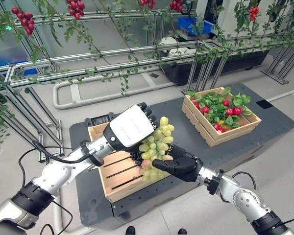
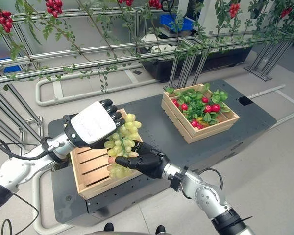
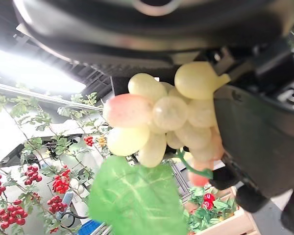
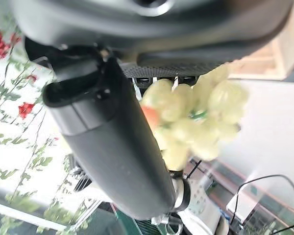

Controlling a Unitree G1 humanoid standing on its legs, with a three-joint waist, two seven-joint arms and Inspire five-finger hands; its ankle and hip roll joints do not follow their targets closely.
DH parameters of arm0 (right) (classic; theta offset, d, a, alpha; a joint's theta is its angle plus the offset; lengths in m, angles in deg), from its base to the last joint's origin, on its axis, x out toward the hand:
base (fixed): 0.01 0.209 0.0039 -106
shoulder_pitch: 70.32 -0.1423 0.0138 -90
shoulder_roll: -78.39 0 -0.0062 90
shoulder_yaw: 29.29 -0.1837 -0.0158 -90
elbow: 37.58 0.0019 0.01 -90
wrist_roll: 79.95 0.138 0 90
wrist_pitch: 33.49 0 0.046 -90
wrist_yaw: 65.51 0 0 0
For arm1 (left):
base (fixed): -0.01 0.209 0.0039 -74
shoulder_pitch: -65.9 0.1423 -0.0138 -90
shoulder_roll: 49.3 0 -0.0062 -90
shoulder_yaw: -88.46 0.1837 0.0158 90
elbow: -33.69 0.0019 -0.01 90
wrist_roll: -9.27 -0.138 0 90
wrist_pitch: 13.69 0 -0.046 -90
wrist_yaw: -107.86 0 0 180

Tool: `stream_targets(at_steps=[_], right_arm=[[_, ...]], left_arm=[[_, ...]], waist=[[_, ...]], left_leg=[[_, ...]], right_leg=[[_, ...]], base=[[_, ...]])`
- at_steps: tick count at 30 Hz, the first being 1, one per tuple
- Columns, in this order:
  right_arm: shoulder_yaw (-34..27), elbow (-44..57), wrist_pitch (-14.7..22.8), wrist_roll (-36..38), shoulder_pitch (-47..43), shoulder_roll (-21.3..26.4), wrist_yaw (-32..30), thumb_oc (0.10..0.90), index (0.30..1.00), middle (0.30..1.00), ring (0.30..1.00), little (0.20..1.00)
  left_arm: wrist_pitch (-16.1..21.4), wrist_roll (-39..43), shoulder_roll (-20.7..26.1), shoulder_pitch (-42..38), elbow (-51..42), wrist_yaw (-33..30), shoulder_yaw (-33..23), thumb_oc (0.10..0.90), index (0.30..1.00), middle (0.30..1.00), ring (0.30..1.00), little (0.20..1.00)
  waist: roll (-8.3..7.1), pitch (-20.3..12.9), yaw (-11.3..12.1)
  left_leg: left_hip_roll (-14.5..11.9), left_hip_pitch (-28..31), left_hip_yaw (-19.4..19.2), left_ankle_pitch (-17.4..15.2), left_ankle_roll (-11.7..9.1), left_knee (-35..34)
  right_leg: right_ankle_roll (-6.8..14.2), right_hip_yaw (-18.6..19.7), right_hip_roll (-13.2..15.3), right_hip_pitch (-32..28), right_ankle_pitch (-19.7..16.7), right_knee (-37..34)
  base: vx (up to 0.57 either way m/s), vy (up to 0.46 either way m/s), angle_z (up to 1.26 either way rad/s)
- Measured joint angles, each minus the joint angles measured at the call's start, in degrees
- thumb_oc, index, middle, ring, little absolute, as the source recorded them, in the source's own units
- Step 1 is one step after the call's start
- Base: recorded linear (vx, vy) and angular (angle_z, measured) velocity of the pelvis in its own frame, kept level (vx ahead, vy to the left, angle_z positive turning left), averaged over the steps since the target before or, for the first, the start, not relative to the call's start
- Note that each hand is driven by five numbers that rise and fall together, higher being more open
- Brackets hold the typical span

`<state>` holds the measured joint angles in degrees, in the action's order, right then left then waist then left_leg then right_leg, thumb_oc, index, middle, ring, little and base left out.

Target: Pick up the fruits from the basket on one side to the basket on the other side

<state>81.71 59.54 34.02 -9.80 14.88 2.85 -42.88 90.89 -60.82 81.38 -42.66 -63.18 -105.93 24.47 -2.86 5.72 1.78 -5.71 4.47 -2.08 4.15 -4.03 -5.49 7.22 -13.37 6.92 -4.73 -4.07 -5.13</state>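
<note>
A bunch of pale green grapes (image 1: 157, 142) hangs above the wooden crate (image 1: 112, 181) on my left. My left hand (image 1: 130, 126), white-backed, is curled over the top of the bunch (image 3: 157, 117). From the right, my right hand (image 1: 183, 165) is open around the lower part. Its thumb lies across the front of the grapes (image 4: 196, 117) and its fingers sit behind them. A second wooden crate (image 1: 201, 129) further right holds red fruits (image 1: 230, 111) among green leaves.
Both crates stand on a dark low platform (image 1: 264, 127). Metal rails (image 1: 137, 63) with leafy vines and red berry clusters (image 1: 22, 18) run across behind it. A blue bin (image 1: 193, 24) sits far back. Shoe tips of a person (image 1: 131, 230) show at the near edge.
</note>
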Motion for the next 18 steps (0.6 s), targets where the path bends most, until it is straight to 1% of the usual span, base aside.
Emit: stream_targets(at_steps=[6,13,14,15,16,17,18], right_arm=[[0.14,-0.04,1.18,0.0,0.0,-0.33,0.65,0.8,0.9,0.9,0.9,0.9],[0.17,-0.14,1.62,0.0,0.0,-0.83,1.17,0.8,0.9,0.9,0.9,0.9],[0.18,-0.15,1.59,0.0,0.0,-0.77,1.18,0.747,0.82,0.82,0.82,0.82],[0.19,-0.16,1.54,-0.02,0.0,-0.79,1.19,0.549,0.524,0.524,0.524,0.524],[0.19,-0.21,1.5,-0.07,0.0,-0.74,1.19,0.486,0.429,0.429,0.429,0.429],[0.18,-0.6,1.46,-0.11,0.0,-0.56,1.19,0.4,0.3,0.3,0.3,0.3],[0.15,-1.38,1.24,-0.12,0.0,-0.6,1.19,0.4,0.3,0.3,0.3,0.3]], left_arm=[[0.45,0.14,-0.56,0.0,-0.01,-0.07,-0.95,0.4,0.3,0.3,0.3,0.3],[1.38,0.14,-0.88,0.0,-0.01,-0.06,-2.01,0.4,0.3,0.3,0.3,0.3],[1.42,0.14,-0.88,0.0,-0.01,-0.06,-2.01,0.4,0.3,0.3,0.3,0.3],[1.44,0.14,-0.88,0.0,-0.01,-0.06,-2.01,0.4,0.3,0.3,0.3,0.3],[1.46,0.14,-0.88,0.0,-0.01,-0.07,-2.01,0.4,0.3,0.3,0.3,0.3],[1.62,0.14,-0.9,0.0,-0.01,-0.14,-2.01,0.4,0.3,0.3,0.3,0.3],[2.04,0.14,-0.96,0.01,-0.09,-0.18,-1.98,0.4,0.3,0.3,0.3,0.3]], waist=[[0.28,-0.17,0.71],[0.42,-0.25,0.74],[0.43,-0.26,0.76],[0.43,-0.26,0.75],[0.43,-0.26,0.74],[0.44,-0.26,0.74],[0.44,-0.27,0.76]], left_leg=[[0.0,-0.12,0.02,0.02,-0.01,0.0],[0.0,-0.18,0.02,0.02,-0.02,0.0],[0.0,-0.2,0.02,0.01,-0.01,0.0],[0.0,-0.2,0.02,0.01,-0.01,0.0],[0.0,-0.2,0.02,0.02,-0.01,0.0],[0.0,-0.2,0.02,0.02,-0.01,0.0],[0.01,-0.2,0.02,0.02,-0.01,0.0]], right_leg=[[0.0,-0.01,0.0,0.06,0.0,0.0],[0.0,-0.02,-0.01,0.12,0.0,0.0],[0.0,-0.02,0.0,0.14,0.0,0.0],[0.0,-0.02,-0.01,0.14,0.0,0.0],[0.0,-0.02,-0.01,0.15,0.0,0.0],[0.0,-0.02,0.0,0.14,0.0,0.0],[0.0,-0.02,-0.01,0.15,0.0,0.0]], base=[[0.0,0.0,0.0],[0.0,0.0,0.0],[0.0,0.0,0.0],[0.0,0.0,0.0],[0.0,0.0,0.0],[0.0,0.0,0.0],[0.0,0.0,0.0]])
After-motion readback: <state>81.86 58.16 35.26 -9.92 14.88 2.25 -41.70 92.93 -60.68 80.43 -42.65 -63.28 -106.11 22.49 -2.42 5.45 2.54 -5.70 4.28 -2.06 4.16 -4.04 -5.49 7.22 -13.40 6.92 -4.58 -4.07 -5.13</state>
